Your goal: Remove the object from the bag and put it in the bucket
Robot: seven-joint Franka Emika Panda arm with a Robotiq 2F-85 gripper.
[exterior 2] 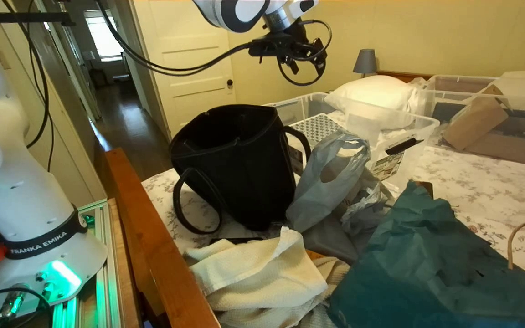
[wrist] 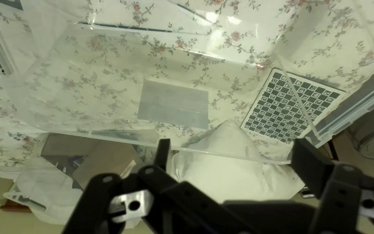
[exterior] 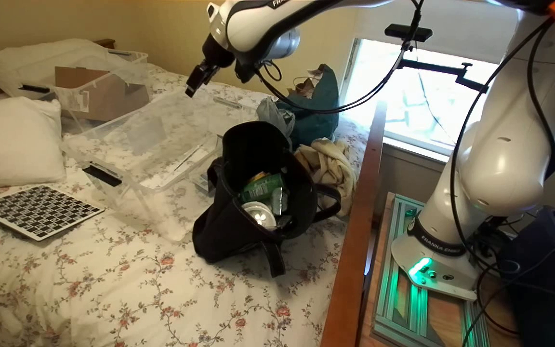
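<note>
While my gripper (wrist: 234,156) is hanging empty over the clear bin (exterior: 129,188), fingers apart, the bag (exterior 2: 249,173) below is holding a green package (exterior: 264,187) — removal and placing seemingly pending.

For the bag (exterior 2: 249,182), a plain, deep black, and the same black for its straps (exterior: 275,260). Inside: green with some paler marks for the packet (exterior: 264,187), white for the round piece (exterior: 258,213), silvery for the small wrapper (exterior: 279,201). For the cloth-covered bed (exterior: 128,289), a white ground with a repeated pattern of reddish flowers, thin stems and grey-green leaves. On the board (exterior: 38,212), checks of black and white. For the plastic sack (exterior 2: 321,196), a pale grey; for the crinkled sack (exterior 2: 422,259), a dark blue-green; for the crumpled cloth (exterior 2: 262,269), cream. White for the pillow (exterior: 15,140). For the tool (wrist: 234,156), black, with some parts silvery.
</note>
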